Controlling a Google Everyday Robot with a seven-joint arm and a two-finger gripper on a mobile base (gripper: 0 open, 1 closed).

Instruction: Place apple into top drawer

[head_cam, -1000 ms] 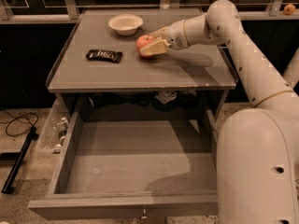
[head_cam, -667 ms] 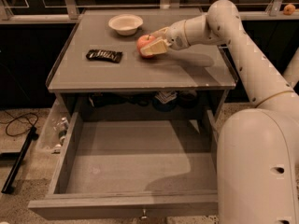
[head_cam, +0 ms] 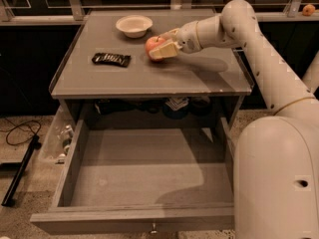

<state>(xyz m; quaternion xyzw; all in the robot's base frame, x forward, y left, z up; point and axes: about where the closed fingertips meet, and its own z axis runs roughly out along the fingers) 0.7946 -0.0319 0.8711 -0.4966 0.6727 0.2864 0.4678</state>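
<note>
The red apple (head_cam: 154, 44) is on the grey cabinet top (head_cam: 149, 73), just right of centre toward the back. My gripper (head_cam: 163, 45) reaches in from the right and its fingers sit on either side of the apple, closed on it. The top drawer (head_cam: 144, 178) is pulled wide open below the cabinet top, its grey box empty, with a small metal knob (head_cam: 153, 229) on the front panel.
A white bowl (head_cam: 133, 25) stands at the back of the cabinet top. A dark snack packet (head_cam: 111, 59) lies left of the apple. My white arm and base (head_cam: 279, 173) fill the right side. A small orange fruit (head_cam: 308, 9) sits far back right. A black cable lies on the floor at left.
</note>
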